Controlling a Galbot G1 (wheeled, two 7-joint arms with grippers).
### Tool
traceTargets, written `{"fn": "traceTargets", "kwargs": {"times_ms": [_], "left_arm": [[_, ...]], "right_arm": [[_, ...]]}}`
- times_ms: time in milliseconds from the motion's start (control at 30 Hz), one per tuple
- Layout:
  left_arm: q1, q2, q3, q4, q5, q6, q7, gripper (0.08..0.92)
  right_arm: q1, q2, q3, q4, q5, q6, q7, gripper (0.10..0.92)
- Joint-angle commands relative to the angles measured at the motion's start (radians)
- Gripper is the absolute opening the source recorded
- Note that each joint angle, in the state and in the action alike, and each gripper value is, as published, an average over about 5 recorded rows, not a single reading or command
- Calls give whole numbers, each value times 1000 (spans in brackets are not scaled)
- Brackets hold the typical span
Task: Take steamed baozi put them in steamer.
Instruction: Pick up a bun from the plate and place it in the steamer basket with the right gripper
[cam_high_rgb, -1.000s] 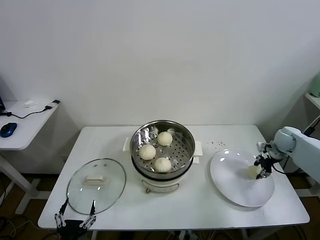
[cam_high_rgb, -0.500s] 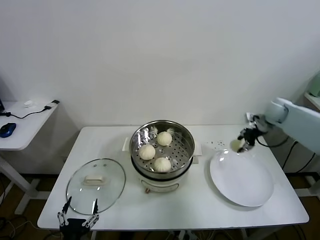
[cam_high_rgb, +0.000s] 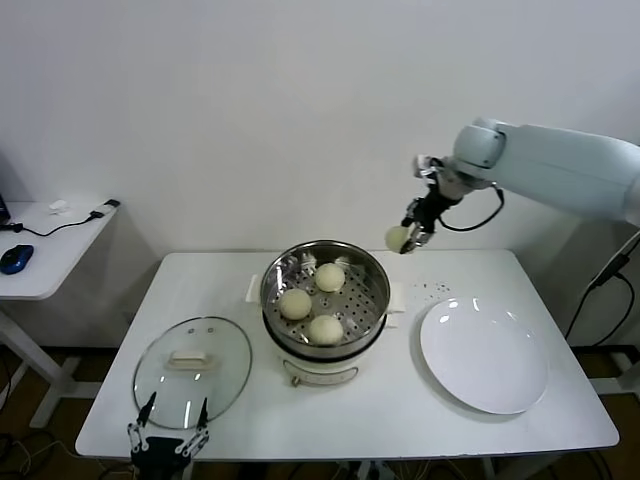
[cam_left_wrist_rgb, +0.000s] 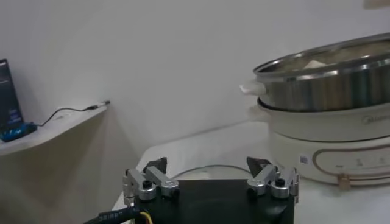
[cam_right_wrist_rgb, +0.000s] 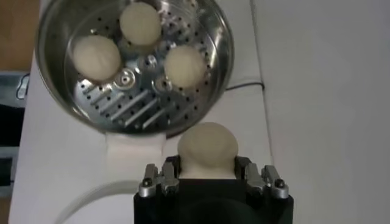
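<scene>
The steel steamer (cam_high_rgb: 325, 292) stands mid-table on its white cooker base and holds three cream-white baozi (cam_high_rgb: 295, 303), (cam_high_rgb: 330, 276), (cam_high_rgb: 325, 328). My right gripper (cam_high_rgb: 405, 238) is shut on a fourth baozi (cam_high_rgb: 398, 238) and holds it in the air above the steamer's far right rim. In the right wrist view that baozi (cam_right_wrist_rgb: 207, 148) sits between the fingers, with the steamer (cam_right_wrist_rgb: 91, 103) and its three buns below. My left gripper (cam_high_rgb: 168, 440) is open and empty at the table's front left edge, and shows in the left wrist view (cam_left_wrist_rgb: 207, 176) too.
A round glass lid (cam_high_rgb: 192, 372) with a white handle lies at the front left. A bare white plate (cam_high_rgb: 484, 355) lies to the right of the steamer. A side desk with a blue mouse (cam_high_rgb: 15, 258) stands at the far left.
My right gripper has lifted the baozi off the white plate and carried it up and to the left, to above the steamer's far right rim. The plate is now bare. The left arm barely moved.
</scene>
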Motion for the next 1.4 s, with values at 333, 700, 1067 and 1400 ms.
{"fn": "traceTargets", "kwargs": {"times_ms": [333,700,1067,1400], "left_arm": [[-13,10,-11,34,-13,-10,1,823],[-28,16,-16,58,-19,-7,2,823],[-38,19,-17,66,-20,-4,3,823],[-38,20,-19,60,-17,-2,3,823]], "right_arm": [[-24,285,-162,58,120,-60,83,579],[-79,268,-182,80,86,-71,106,579],[-95,264,-175,79,83,-82,125,600],[-49,227,-147,92,79,-77,88,813]]}}
